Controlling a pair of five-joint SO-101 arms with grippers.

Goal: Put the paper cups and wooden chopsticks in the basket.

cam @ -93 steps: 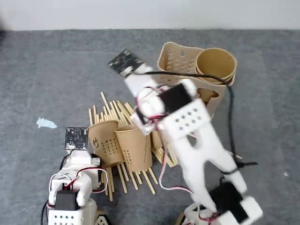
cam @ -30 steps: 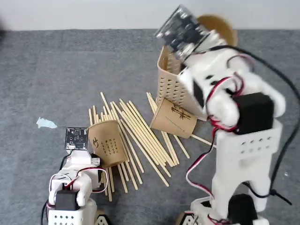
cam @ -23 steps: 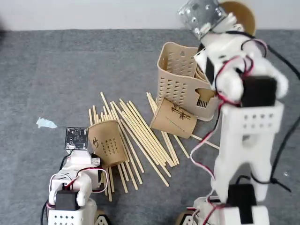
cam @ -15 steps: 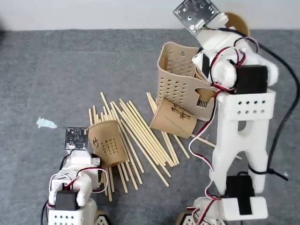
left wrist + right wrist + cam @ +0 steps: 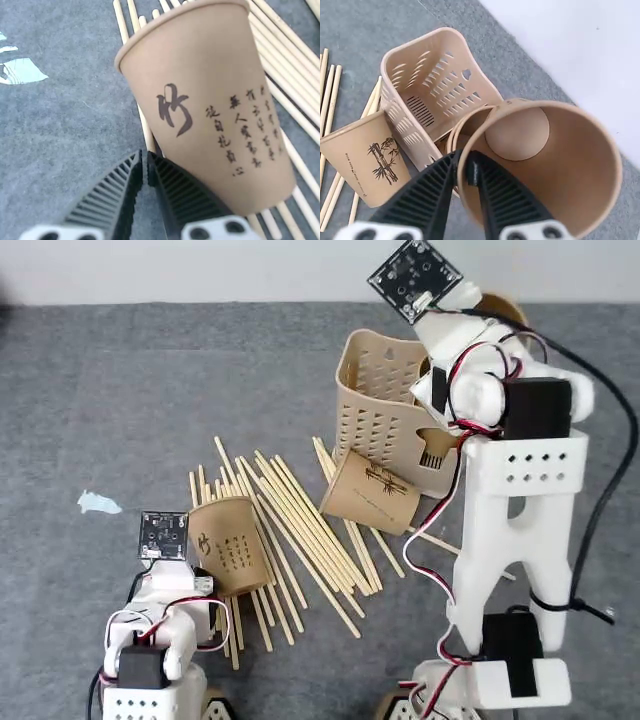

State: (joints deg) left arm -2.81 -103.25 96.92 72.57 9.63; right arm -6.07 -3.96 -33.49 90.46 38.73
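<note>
My right gripper (image 5: 465,169) is shut on the rim of a paper cup (image 5: 540,165), held tilted over the far side of the tan basket (image 5: 435,80). In the high view this held cup (image 5: 503,308) shows behind the arm, above the basket (image 5: 380,405). Another cup (image 5: 470,129) sits inside the basket. A bamboo-print cup (image 5: 370,492) lies on its side against the basket's near wall. My left gripper (image 5: 146,162) is shut on nothing, its tips beside a cup (image 5: 210,100) lying on the wooden chopsticks (image 5: 295,530).
A small blue scrap (image 5: 98,504) lies on the grey mat to the left. The right arm (image 5: 520,500) stands tall at the right, with its black cable (image 5: 610,480) looping beside it. The chopsticks spread between both lying cups.
The right arm lifted a cup off the chopstick pile and swung it up to the basket, then eased it back over the far side. The left arm has not moved.
</note>
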